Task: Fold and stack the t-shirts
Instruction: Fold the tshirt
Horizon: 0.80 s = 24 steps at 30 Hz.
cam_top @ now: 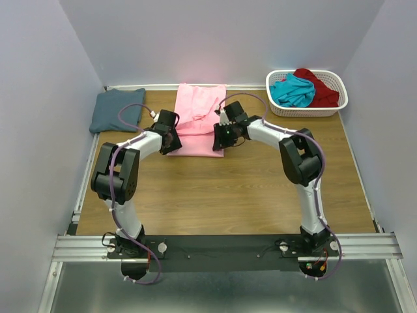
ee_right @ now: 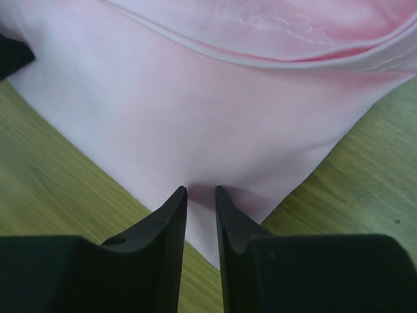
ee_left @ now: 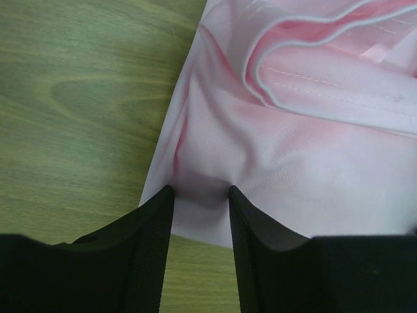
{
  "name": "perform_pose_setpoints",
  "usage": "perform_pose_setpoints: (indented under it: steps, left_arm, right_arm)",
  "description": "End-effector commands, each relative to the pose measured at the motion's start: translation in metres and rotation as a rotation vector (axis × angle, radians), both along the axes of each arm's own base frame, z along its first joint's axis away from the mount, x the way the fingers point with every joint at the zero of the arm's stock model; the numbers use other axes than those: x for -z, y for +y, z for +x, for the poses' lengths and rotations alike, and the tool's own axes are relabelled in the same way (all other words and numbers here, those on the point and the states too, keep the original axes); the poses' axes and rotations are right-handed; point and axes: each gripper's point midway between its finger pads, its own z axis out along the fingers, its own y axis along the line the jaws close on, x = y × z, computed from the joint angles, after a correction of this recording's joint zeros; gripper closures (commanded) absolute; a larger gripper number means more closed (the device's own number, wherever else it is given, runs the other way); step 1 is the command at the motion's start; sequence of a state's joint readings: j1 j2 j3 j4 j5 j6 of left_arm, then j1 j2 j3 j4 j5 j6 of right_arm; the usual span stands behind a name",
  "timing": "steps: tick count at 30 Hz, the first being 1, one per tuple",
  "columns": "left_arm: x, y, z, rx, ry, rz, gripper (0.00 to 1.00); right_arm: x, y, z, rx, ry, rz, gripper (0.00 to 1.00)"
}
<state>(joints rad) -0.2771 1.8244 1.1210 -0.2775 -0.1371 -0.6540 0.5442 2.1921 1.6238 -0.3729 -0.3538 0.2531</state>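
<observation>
The light pink t-shirt (cam_top: 199, 120) lies partly folded at the table's far middle, a doubled hem across its nearer half (ee_left: 293, 150) (ee_right: 215, 111). My left gripper (cam_top: 171, 142) (ee_left: 201, 189) stands at its near left corner. The fingertips press down on the cloth, with a gap between them and a small pucker of pink cloth in it. My right gripper (cam_top: 221, 143) (ee_right: 201, 189) is at the near right corner, its jaws closer together but still apart, also over a pucker. A folded slate blue-grey t-shirt (cam_top: 117, 109) lies far left. The teal (cam_top: 293, 91) and dark red (cam_top: 320, 88) t-shirts are crumpled in the basket.
A white slotted basket (cam_top: 342, 98) stands at the far right corner. Grey walls close in the table on three sides. Bare wood (cam_top: 215, 195) stretches between the pink shirt and the arm bases.
</observation>
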Motion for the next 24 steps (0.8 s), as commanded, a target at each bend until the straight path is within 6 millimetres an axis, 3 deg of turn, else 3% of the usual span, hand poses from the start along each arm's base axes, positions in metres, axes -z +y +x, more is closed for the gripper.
perform_pose_setpoints:
  steps: [1, 4, 6, 9, 11, 12, 15, 16, 18, 22, 24]
  left_arm:
    - [0.019, -0.009, -0.014, 0.023, 0.079, -0.039, 0.53]
    - [0.034, -0.010, -0.034, 0.039, 0.145, -0.047, 0.53]
    - [0.044, -0.009, -0.053, 0.060, 0.200, -0.053, 0.53]
    - [0.048, -0.012, -0.082, 0.108, 0.253, -0.089, 0.53]
    - [0.038, -0.015, -0.096, 0.134, 0.247, -0.111, 0.52]
    - [0.044, -0.013, -0.117, 0.145, 0.284, -0.111, 0.52]
    - [0.035, -0.017, -0.153, 0.182, 0.296, -0.153, 0.52]
    - [0.023, -0.026, -0.162, 0.210, 0.274, -0.181, 0.52]
    - [0.018, -0.040, -0.187, 0.268, 0.272, -0.203, 0.51]
    - [0.006, -0.068, -0.211, 0.343, 0.285, -0.277, 0.47]
    - [-0.015, -0.083, -0.206, 0.370, 0.227, -0.305, 0.41]
  right_arm:
    - [0.039, -0.009, -0.023, 0.029, 0.120, -0.030, 0.69]
    - [0.052, -0.020, -0.040, 0.060, 0.195, -0.038, 0.69]
    - [0.066, -0.030, -0.065, 0.066, 0.282, -0.042, 0.68]
    - [0.069, -0.047, -0.100, 0.067, 0.370, -0.061, 0.68]
    - [0.060, -0.057, -0.120, 0.061, 0.398, -0.073, 0.68]
    - [0.066, -0.070, -0.141, 0.059, 0.439, -0.100, 0.68]
    - [0.049, -0.091, -0.162, 0.072, 0.432, -0.129, 0.68]
    - [0.053, -0.104, -0.179, 0.081, 0.454, -0.163, 0.68]
    - [0.044, -0.115, -0.194, 0.076, 0.439, -0.168, 0.67]
    - [0.021, -0.113, -0.193, 0.045, 0.368, -0.121, 0.67]
    - [0.001, -0.108, -0.180, 0.044, 0.294, -0.092, 0.67]
